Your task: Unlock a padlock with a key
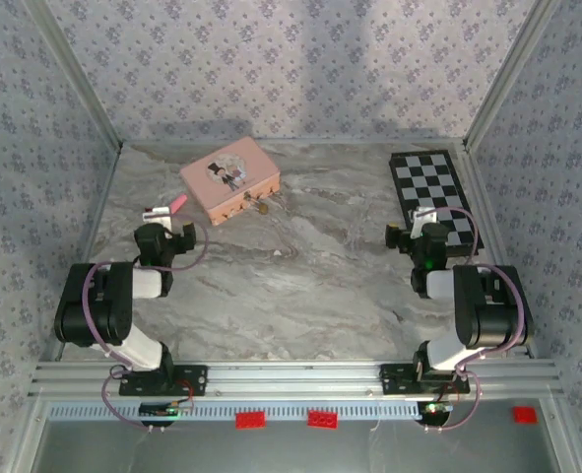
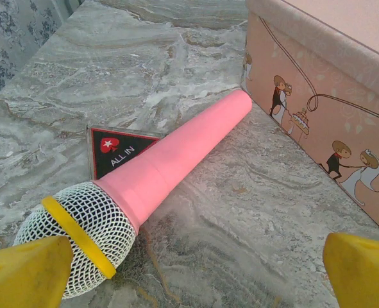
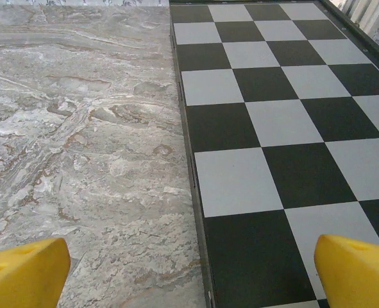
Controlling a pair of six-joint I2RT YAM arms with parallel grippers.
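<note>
Padlock too small for detail

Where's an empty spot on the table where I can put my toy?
The widest bare patch is the middle of the table, bordered by the box, the chessboard and the near edge. It is crowded around the box: microphone and card at its left, padlock at its front.

Pink toy microphone overlapping a triangular "ALL IN" token, beside the pink cartoon box. Chessboard at right on the marble table.
</note>
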